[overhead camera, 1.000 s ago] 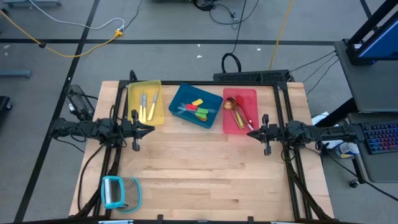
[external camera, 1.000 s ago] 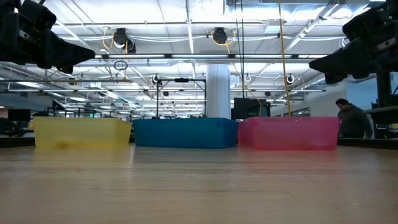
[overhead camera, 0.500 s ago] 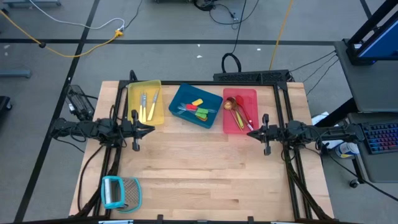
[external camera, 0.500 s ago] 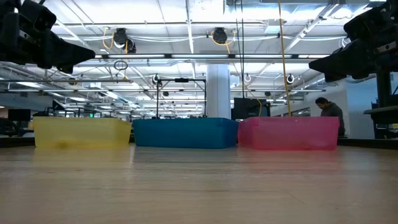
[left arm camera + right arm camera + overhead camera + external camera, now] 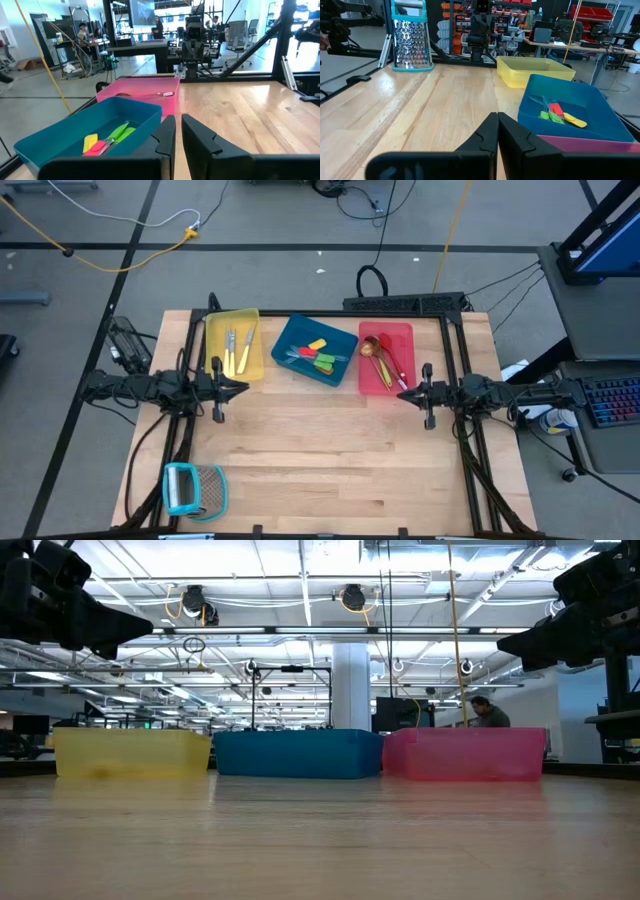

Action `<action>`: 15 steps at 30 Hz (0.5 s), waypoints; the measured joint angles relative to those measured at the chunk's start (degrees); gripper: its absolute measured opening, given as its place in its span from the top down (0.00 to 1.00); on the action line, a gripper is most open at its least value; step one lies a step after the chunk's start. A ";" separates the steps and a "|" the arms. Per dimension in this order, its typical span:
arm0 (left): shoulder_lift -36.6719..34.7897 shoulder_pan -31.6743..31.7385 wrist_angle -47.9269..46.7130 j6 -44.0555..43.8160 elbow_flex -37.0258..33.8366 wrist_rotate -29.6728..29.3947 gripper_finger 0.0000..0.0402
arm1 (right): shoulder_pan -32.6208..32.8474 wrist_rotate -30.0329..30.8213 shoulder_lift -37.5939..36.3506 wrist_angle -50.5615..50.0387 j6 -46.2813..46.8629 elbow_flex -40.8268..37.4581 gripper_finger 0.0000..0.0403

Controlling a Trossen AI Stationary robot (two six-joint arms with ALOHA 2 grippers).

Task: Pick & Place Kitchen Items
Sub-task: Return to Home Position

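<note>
With my left gripper [image 5: 241, 388] and right gripper [image 5: 403, 392] empty, fingers pressed together, at the worktop's [image 5: 330, 442] sides and the utensils [image 5: 238, 351] lying in the yellow tray [image 5: 213, 328], blue tray [image 5: 288, 332] and red tray [image 5: 403, 330], I risk only clipping a rim by swinging low.

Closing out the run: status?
Left gripper and right gripper shut, empty, at table sides. Knives in yellow tray, tools in blue tray, spoons in red tray. Grater off in corner, nothing blocking.
</note>
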 joint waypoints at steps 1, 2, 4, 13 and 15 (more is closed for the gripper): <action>0.00 0.00 0.15 -0.02 -0.02 0.00 0.91 | 0.00 0.00 0.00 0.01 0.00 0.00 0.99; 0.01 0.00 0.48 -0.06 -0.05 -0.01 0.91 | 0.00 0.00 0.00 -0.01 0.00 0.00 0.99; 0.00 0.00 1.28 -0.11 -0.16 -0.02 0.91 | 0.00 -0.02 0.00 0.00 0.00 0.00 0.99; 0.01 0.00 3.15 -0.03 -0.28 -0.04 0.91 | 0.00 -0.02 0.00 0.02 0.00 0.00 0.98; 0.02 -0.01 3.25 -0.01 -0.28 -0.04 0.91 | 0.00 -0.02 0.00 0.02 0.00 0.00 0.99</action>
